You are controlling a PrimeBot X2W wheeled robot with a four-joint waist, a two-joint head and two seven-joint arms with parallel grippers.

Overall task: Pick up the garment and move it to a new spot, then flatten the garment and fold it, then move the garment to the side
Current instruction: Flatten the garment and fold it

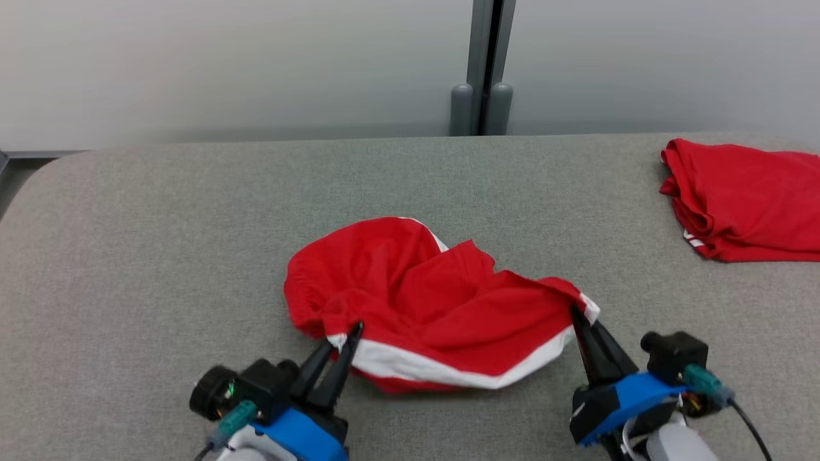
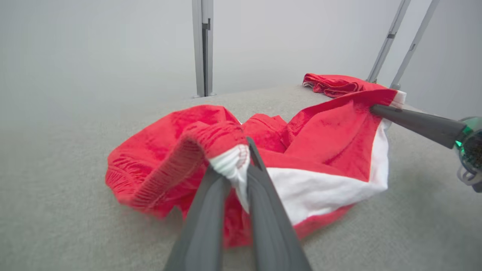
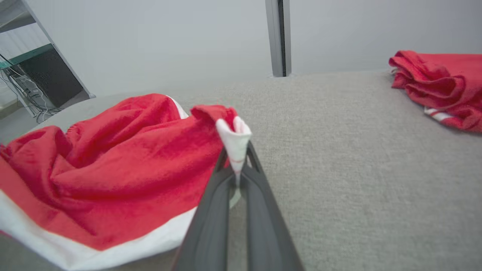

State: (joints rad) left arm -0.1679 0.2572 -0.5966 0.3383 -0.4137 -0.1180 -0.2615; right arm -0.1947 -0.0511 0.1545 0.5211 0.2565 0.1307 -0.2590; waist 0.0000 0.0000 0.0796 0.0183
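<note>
A: Where's the garment [image 1: 416, 301] sitting?
B: It's lying crumpled on the table [image 1: 160, 224], centre, toward the near edge. Red, with a white band running along the near hem.
A: Grippers?
B: Left gripper [image 1: 346, 336] is pinching the white hem at the near-left corner. Right gripper [image 1: 574, 312] is clamping the white-edged right corner and holding it raised.
A: Anything else?
B: A second red cloth [image 1: 743, 198] is lying far right, well apart.
</note>
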